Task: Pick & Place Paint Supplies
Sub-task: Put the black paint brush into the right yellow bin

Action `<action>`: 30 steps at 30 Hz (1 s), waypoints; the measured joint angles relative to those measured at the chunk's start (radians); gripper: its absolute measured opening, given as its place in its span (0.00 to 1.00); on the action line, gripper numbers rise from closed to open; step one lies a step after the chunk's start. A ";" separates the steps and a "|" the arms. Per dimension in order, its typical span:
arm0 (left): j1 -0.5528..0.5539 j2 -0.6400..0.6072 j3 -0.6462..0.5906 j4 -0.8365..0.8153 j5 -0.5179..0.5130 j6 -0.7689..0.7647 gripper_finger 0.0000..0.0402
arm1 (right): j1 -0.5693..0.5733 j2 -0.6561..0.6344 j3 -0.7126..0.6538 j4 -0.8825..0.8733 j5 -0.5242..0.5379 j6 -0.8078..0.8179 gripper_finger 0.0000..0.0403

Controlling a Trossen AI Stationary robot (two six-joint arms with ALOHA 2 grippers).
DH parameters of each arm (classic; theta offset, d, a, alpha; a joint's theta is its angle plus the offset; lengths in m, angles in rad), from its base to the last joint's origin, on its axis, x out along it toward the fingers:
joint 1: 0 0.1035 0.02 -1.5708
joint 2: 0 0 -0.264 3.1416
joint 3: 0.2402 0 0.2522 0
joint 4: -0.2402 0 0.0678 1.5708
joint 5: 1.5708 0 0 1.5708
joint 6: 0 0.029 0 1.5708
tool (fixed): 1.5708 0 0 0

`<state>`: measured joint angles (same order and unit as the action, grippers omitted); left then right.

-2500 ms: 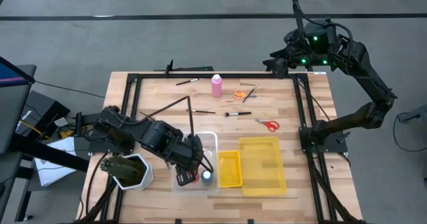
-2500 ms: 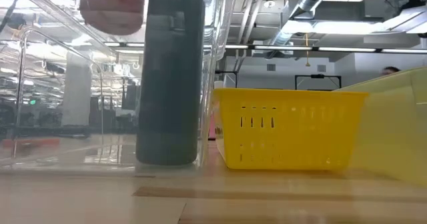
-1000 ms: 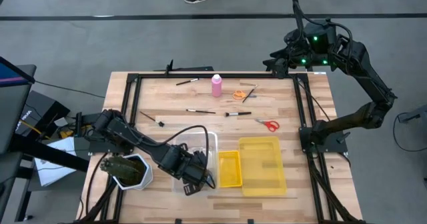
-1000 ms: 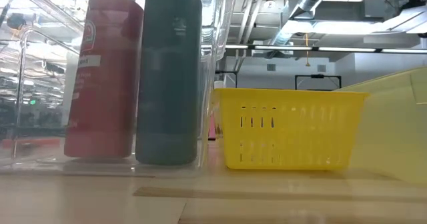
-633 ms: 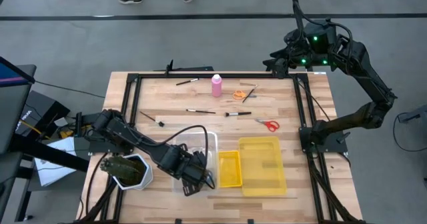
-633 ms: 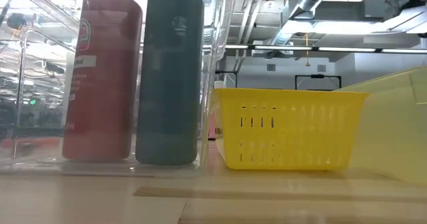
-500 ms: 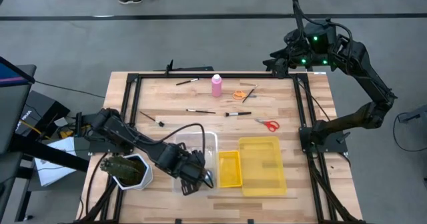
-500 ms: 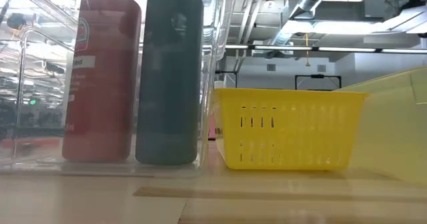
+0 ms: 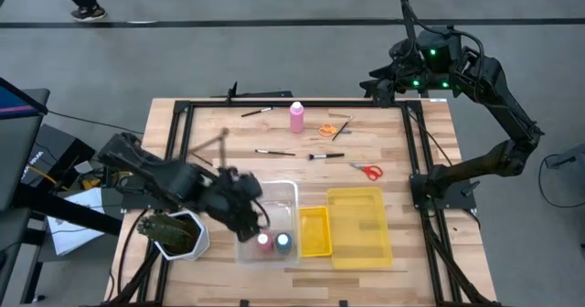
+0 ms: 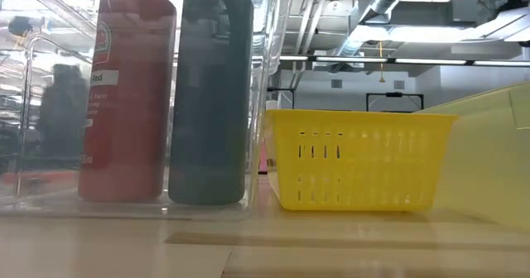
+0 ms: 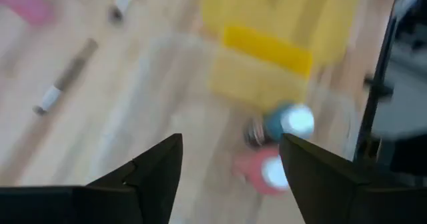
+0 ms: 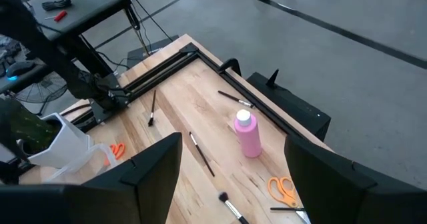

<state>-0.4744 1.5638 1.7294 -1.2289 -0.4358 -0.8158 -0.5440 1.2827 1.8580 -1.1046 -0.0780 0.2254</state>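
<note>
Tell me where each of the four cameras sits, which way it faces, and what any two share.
High: overhead, straight down on the table; both arms show.
Low: table height, level through the clear bin at the red bottle and blue bottle; no arm shows.
Left wrist: past the open left gripper, down at both bottles.
Right wrist: past the open right gripper, onto the pink bottle.
Shared: high and right wrist both show the pink bottle.

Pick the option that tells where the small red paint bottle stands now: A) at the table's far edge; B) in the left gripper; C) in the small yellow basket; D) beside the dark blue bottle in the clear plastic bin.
D: the red paint bottle stands upright beside the dark blue bottle inside the clear plastic bin.
</note>
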 joint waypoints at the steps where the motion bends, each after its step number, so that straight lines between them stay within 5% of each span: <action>1: 0.004 -0.023 0.000 0.004 -0.040 0.000 0.59 | -0.002 0.000 0.000 0.000 0.000 -0.006 0.65; 9: 0.081 -0.192 0.000 0.111 -0.380 0.203 0.55 | -0.032 0.000 0.000 0.018 0.001 -0.051 0.65; 16: 0.257 -0.256 0.000 0.293 -0.431 0.623 0.48 | -0.078 0.000 0.000 0.051 0.001 -0.061 0.65; 23: 0.476 -0.250 0.000 0.351 -0.268 0.871 0.44 | -0.095 0.000 0.000 0.051 0.000 -0.060 0.65; 30: 0.720 -0.194 0.000 0.153 -0.007 0.977 0.44 | -0.095 0.005 0.001 0.051 0.000 -0.059 0.65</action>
<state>0.2454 1.3702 1.7298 -1.0759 -0.4432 0.1615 -0.6388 1.2878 1.8586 -1.0534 -0.0776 0.1663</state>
